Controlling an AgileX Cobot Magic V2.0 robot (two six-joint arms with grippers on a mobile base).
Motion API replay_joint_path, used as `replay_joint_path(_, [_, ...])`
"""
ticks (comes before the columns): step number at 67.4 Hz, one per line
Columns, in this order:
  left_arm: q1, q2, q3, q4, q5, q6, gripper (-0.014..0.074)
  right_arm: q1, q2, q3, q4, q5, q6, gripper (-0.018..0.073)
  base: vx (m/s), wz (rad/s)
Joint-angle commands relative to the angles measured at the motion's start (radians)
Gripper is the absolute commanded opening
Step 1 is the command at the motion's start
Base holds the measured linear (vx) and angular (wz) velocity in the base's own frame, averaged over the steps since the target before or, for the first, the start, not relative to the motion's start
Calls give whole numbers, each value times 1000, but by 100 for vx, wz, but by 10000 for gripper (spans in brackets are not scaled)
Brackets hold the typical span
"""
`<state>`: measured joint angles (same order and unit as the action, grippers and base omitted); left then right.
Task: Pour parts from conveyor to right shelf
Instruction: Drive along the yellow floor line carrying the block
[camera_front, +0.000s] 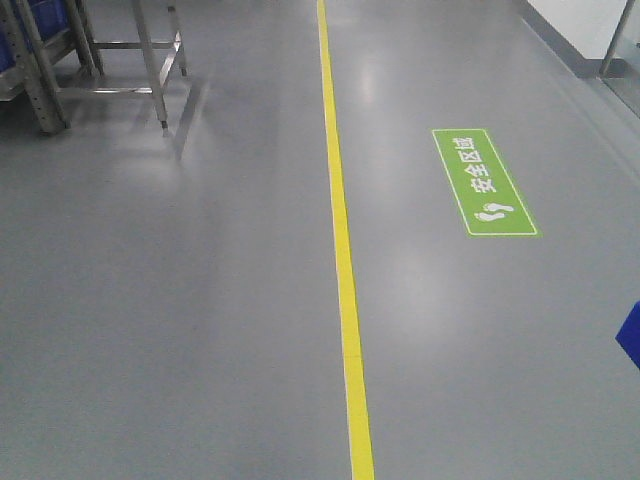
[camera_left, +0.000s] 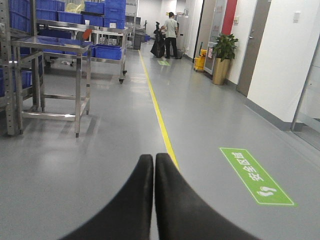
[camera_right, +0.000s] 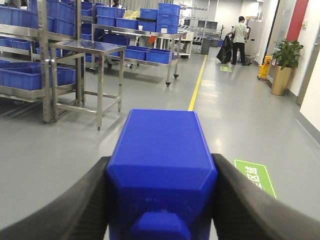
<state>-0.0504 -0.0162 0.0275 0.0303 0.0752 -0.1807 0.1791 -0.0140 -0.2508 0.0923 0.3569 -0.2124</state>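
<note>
- The step in hand is judged to be the carry. The blue block (camera_right: 162, 150) is clamped between the 2 fingers of the right tool (camera_right: 162, 197), and the conveyor is not seen in any view.
- The block is held above the grey floor (camera_front: 180, 330), with its square knob turned toward the wrist camera and 1 finger pressed on each side face.
- The left tool (camera_left: 153, 162) is seen with its fingers together and nothing between them.
- Steel racks (camera_right: 46, 75) loaded with blue bins (camera_right: 20, 77) are seen along the floor's left side, well apart from the block. Which rack is meant by the task cannot be told.
- A firm, level grip is advised during the drive, and tipping is best saved until the block is over a bin.
- The yellow line (camera_front: 340, 220) could be used as a heading guide.
</note>
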Motion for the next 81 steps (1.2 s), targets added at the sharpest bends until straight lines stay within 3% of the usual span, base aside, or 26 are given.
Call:
replay_joint_path(1, [-3, -7, 21, -9, -75, -4, -6, -6, 1, -28, 0, -78, -5, -1, 64, -5])
replay_joint_path(81, [-3, -7, 21, -9, -75, -4, -6, -6, 1, -28, -1, -77, -5, -1, 73, 2])
